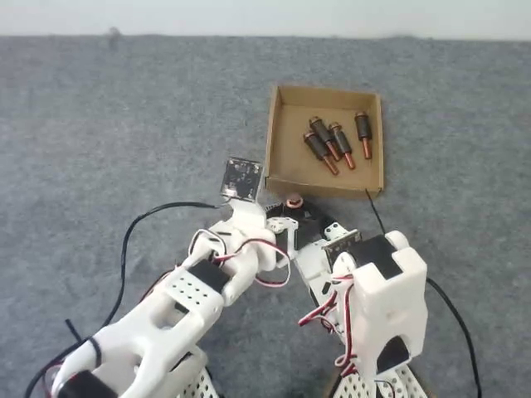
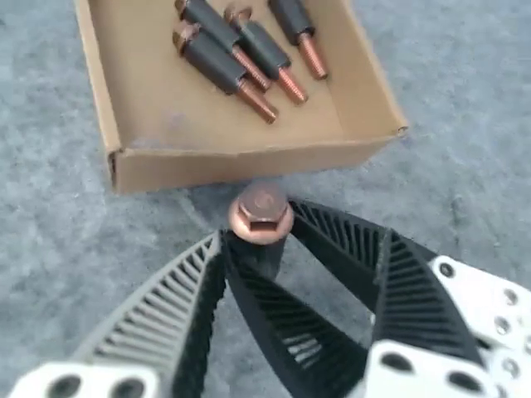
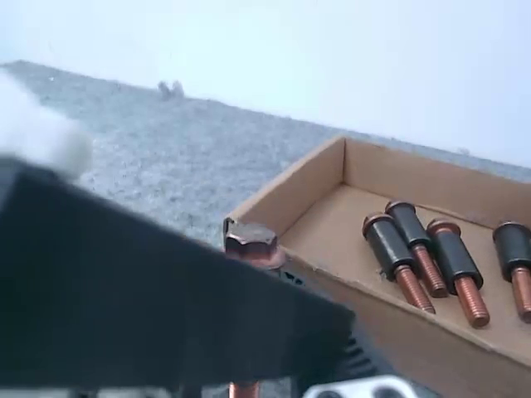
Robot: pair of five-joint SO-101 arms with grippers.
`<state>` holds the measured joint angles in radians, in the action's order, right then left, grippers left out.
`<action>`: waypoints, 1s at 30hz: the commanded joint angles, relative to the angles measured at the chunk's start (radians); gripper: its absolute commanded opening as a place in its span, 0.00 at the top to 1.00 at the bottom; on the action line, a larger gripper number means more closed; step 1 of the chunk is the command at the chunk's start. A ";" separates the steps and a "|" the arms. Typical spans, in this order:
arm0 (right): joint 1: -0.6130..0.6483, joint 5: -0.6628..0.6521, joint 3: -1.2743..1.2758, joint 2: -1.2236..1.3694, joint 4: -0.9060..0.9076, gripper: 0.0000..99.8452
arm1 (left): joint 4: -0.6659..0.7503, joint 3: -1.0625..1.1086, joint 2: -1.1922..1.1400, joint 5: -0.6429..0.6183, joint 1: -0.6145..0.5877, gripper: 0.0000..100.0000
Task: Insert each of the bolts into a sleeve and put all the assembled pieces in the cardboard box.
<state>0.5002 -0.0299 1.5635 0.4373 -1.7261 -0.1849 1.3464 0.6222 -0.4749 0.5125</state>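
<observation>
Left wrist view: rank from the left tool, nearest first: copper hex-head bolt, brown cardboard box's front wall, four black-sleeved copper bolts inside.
1. Copper hex-head bolt, at the tips of the left tool.
2. Brown cardboard box's front wall, just past the bolt.
3. Four black-sleeved copper bolts, inside, behind that wall.

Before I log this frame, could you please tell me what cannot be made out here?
Black sleeve under the copper hex-head bolt: right wrist view, hidden by a dark blurred shape.
One sleeved bolt in the brown cardboard box: right wrist view, cut off by the picture's edge.
</observation>
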 commanded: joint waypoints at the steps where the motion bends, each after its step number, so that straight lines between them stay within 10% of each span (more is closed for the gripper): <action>1: -0.010 -0.012 -0.014 -0.019 -0.033 0.99 | -0.009 0.022 0.114 0.018 0.028 0.71; 12: -0.010 -0.012 -0.014 -0.019 -0.033 0.99 | -0.025 0.222 0.663 0.018 -0.057 0.72; 21: -0.010 -0.012 -0.014 -0.019 -0.033 0.99 | -0.180 0.231 0.905 0.018 -0.233 1.00; 30: -0.010 -0.012 -0.014 -0.019 -0.033 0.99 | -0.500 0.231 1.135 0.021 -0.431 0.99</action>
<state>0.5048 -0.0299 1.5635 0.4373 -1.7261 -0.5731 1.5812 1.6717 -0.4718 0.1212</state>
